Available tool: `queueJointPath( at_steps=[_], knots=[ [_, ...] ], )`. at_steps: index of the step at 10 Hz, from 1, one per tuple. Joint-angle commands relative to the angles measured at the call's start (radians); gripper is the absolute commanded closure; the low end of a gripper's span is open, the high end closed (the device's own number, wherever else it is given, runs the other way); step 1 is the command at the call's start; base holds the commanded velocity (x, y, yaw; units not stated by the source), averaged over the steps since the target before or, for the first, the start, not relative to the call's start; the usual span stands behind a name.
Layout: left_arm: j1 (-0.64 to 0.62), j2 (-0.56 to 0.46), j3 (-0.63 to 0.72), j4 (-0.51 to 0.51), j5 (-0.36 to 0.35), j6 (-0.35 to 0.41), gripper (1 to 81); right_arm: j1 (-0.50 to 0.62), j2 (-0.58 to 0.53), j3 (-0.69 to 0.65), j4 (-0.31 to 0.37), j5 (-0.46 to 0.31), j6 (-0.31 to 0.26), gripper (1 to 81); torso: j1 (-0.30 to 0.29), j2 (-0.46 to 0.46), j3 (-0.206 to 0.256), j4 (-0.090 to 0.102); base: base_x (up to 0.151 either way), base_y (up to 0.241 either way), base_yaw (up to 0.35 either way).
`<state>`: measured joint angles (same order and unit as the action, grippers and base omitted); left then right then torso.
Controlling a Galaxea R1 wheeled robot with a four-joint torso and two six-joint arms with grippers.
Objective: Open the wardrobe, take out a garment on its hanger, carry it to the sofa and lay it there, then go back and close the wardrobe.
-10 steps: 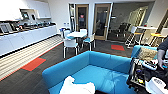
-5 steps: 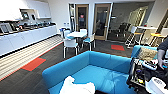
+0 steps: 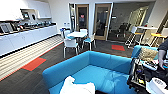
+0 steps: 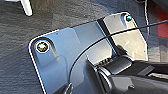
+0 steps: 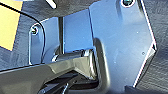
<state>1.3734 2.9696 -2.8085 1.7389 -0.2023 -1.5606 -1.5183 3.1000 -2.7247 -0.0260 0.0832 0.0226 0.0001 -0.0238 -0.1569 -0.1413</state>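
Observation:
The bright blue sofa (image 3: 100, 67) takes up the lower middle of the head view, its high back wrapping round the seat. A crumpled white garment (image 3: 77, 87) lies on the seat at the near edge of that view. No hanger can be made out in the cloth. In the left wrist view and the right wrist view, the robot's own silvery-grey plates hang over dark grey carpet (image 4: 15, 50) (image 5: 160, 72).
A person's arm (image 3: 162, 53) and a control rig (image 3: 150, 65) are at the right, beside dark equipment (image 3: 137, 75). White chairs (image 3: 70, 44) and a table (image 3: 77, 34) stand behind the sofa. A long white counter (image 3: 25, 38) runs along the left wall.

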Motion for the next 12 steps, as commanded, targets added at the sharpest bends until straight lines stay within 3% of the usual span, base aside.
queueJointPath(
  at_steps=[1,12],
  knots=[
    [-0.046,-0.004,0.0,0.011,0.037,0.001,1.0,0.029,0.007,0.004,-0.002,-0.056,-0.003,1.0,0.0,0.0,0.0,0.0,0.0,0.0,0.287],
    [-0.046,0.027,-0.003,0.034,0.05,0.011,1.0,0.016,0.005,0.004,-0.002,-0.057,-0.003,1.0,0.0,0.0,0.0,0.0,0.0,0.0,0.304]
  ],
)
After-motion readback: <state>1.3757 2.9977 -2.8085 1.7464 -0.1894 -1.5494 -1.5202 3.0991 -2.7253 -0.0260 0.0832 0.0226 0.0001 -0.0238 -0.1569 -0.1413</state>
